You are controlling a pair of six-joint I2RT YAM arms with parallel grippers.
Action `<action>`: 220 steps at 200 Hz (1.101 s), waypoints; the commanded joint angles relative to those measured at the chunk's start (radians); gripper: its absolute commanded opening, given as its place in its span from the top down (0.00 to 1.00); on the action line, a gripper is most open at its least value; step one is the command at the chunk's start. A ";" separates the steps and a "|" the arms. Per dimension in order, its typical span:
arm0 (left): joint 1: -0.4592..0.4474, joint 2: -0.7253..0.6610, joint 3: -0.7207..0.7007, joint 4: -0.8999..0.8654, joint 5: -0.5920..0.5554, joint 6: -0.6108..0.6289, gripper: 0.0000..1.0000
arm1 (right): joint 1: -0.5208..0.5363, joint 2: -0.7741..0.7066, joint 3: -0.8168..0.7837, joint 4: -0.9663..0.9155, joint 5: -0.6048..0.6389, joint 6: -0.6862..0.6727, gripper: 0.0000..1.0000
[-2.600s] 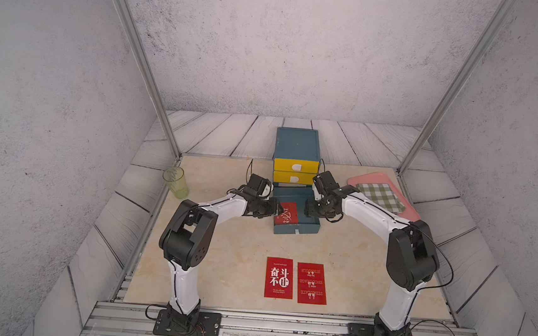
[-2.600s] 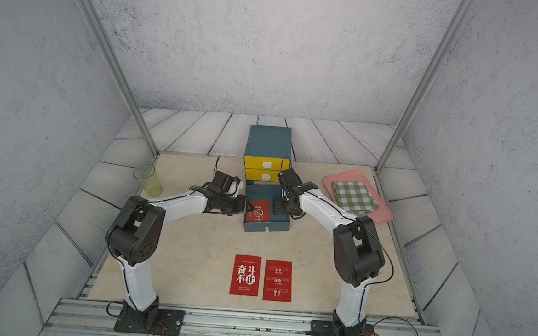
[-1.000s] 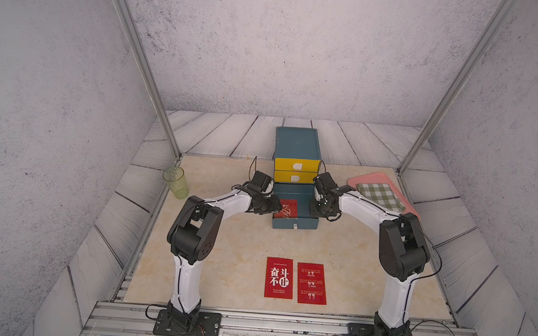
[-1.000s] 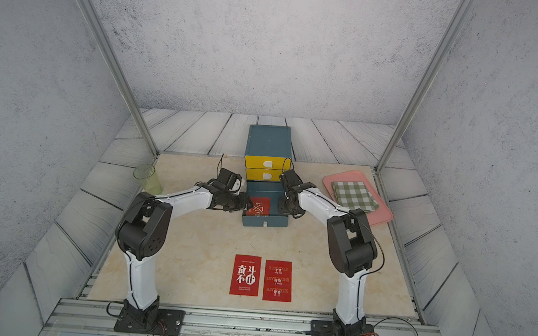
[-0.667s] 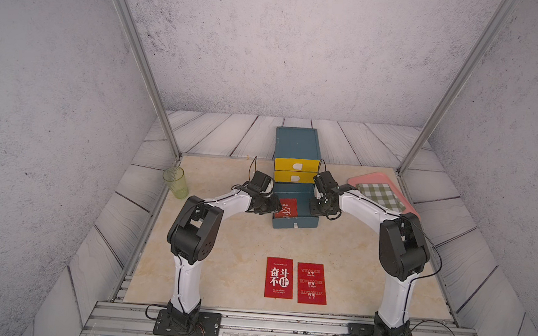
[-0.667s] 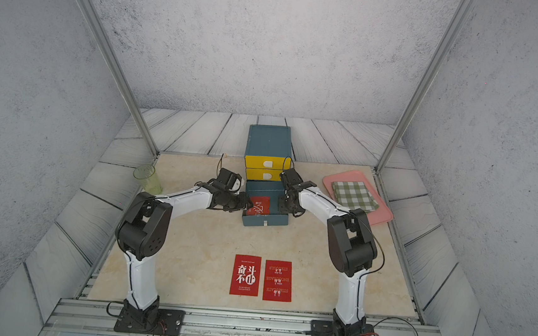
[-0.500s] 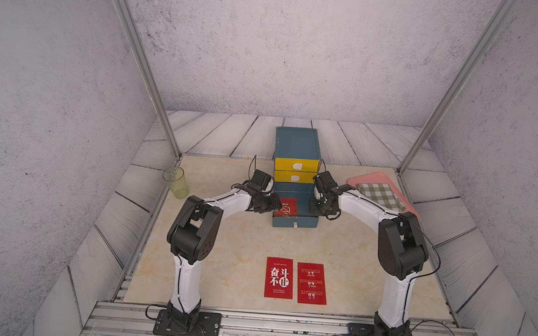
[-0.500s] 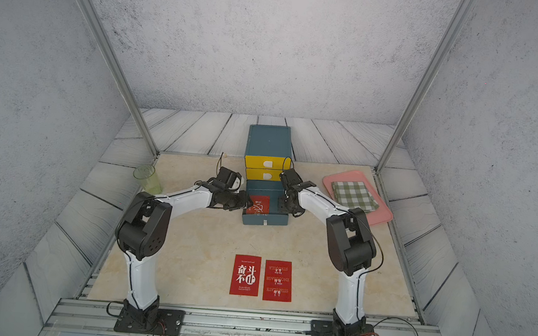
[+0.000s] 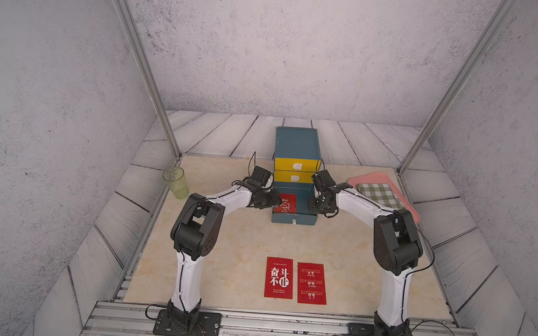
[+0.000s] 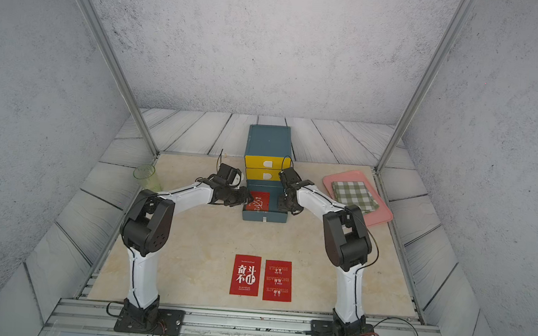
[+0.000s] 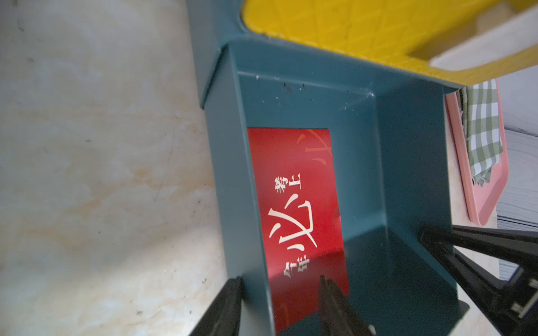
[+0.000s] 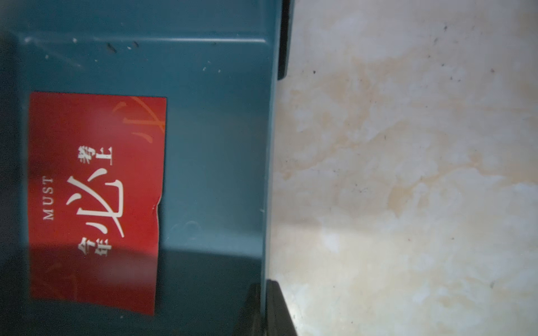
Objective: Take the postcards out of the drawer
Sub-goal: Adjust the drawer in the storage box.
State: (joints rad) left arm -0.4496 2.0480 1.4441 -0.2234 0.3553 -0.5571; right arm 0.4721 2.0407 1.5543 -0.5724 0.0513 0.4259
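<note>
The blue bottom drawer [image 9: 293, 219] stands pulled out of the cabinet. One red postcard [image 9: 286, 203] [image 10: 258, 201] lies inside it, against the left wall [image 11: 294, 203] [image 12: 96, 200]. Two more postcards [image 9: 279, 278] [image 9: 312, 283] lie flat near the table's front edge. My left gripper [image 9: 274, 202] [image 11: 279, 302] is open and straddles the drawer's left wall, one finger [image 11: 230, 305] outside and the other finger [image 11: 330, 305] over the card. My right gripper [image 9: 315, 207] [image 12: 265, 302] is shut on the drawer's right wall.
The blue cabinet [image 9: 297, 141] with two shut yellow drawers stands behind the open drawer. A pink tray [image 9: 412, 213] holding a green-checked cloth [image 9: 380, 194] lies at the right. A green cup [image 9: 174, 182] stands at the table's left edge.
Since the oldest frames the drawer has slid a little back toward the cabinet, with both grippers at its walls. Over the last second both grippers have kept moving slowly toward the cabinet.
</note>
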 commanded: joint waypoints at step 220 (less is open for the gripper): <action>0.003 -0.037 -0.010 -0.021 -0.026 0.027 0.51 | 0.025 -0.075 0.127 -0.031 -0.093 -0.055 0.29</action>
State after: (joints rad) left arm -0.4461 1.9961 1.4239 -0.2241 0.3576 -0.5457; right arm 0.4767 1.9789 1.6333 -0.5842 -0.0021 0.3870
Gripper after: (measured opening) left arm 0.524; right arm 0.712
